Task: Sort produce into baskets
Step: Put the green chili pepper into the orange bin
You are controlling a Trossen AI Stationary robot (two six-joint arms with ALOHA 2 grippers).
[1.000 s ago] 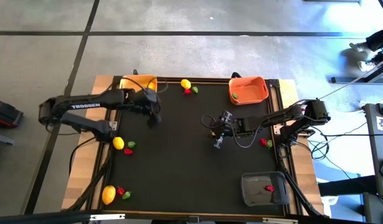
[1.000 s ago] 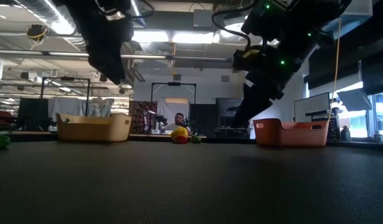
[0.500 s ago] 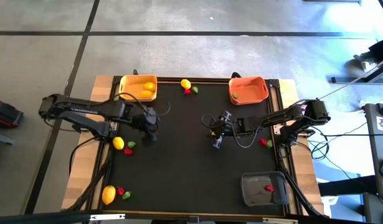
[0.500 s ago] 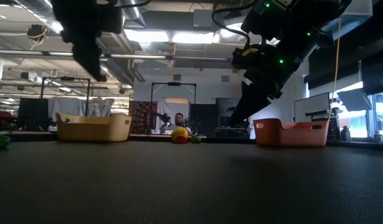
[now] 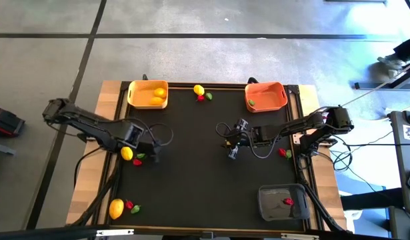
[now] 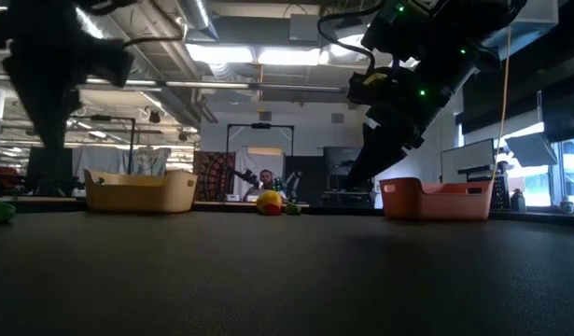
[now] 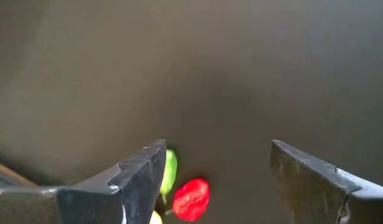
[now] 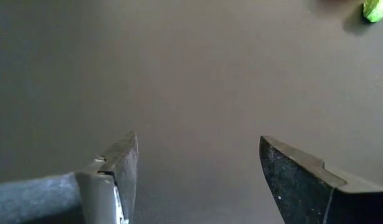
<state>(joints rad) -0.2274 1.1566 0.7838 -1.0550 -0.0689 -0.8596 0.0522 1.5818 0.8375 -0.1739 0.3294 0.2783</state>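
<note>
1. high view: left gripper (image 5: 151, 148) above the lemon (image 5: 127, 153), red piece (image 5: 139, 161) and green piece (image 5: 141, 155) by the tabletop's left edge; no readable writing.
2. left wrist view: fingers (image 7: 144, 177) apart.
3. right wrist view: right gripper (image 8: 197, 171) spread wide mid-tabletop.

Yellow lemons (image 5: 127, 153), red (image 5: 137, 161) and green pieces (image 5: 141, 155) dot a black worktop (image 5: 191, 187) alongside yellow-orange (image 5: 148, 94), orange-red (image 5: 266, 97) and dark grey baskets (image 5: 283, 203).

Left gripper (image 5: 151, 148) now away from yellow basket (image 5: 148, 94), fingers apart, beside left-edge lemon (image 5: 127, 154).
</note>
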